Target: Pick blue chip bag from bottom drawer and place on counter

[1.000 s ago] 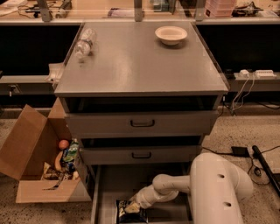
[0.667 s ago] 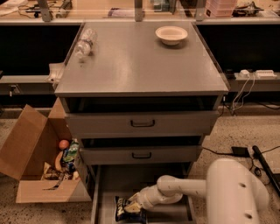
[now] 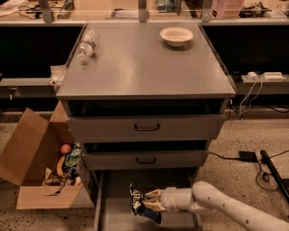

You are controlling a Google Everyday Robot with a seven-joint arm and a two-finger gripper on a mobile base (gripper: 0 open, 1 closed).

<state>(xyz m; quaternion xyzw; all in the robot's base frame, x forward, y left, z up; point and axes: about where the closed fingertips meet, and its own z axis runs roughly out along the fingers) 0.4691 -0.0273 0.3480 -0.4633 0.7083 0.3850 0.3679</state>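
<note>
The white arm reaches in from the 4 o'clock corner, low and nearly level, with its forearm pointing toward 9 o'clock. At its end the gripper sits inside the pulled-out bottom drawer, at about 6 o'clock in the view. Its fingers are clamped on the blue chip bag, which stands on edge rather than lying flat, its pale top toward 12 o'clock and its dark lower corner trailing toward 5 o'clock under the wrist. Whether the bag touches the drawer floor cannot be told.

Just above are two drawers with black handles, the lower one and the upper one, both slightly open. At 8 o'clock an open cardboard box holds mixed snacks and fruit. At 3 o'clock a black power brick lies on the speckled floor.

Farther back, the counter carries a clear plastic bottle lying on its side at 11 o'clock and a pale bowl at 1 o'clock. Beyond it, a tan bench runs across the 12 o'clock edge.
</note>
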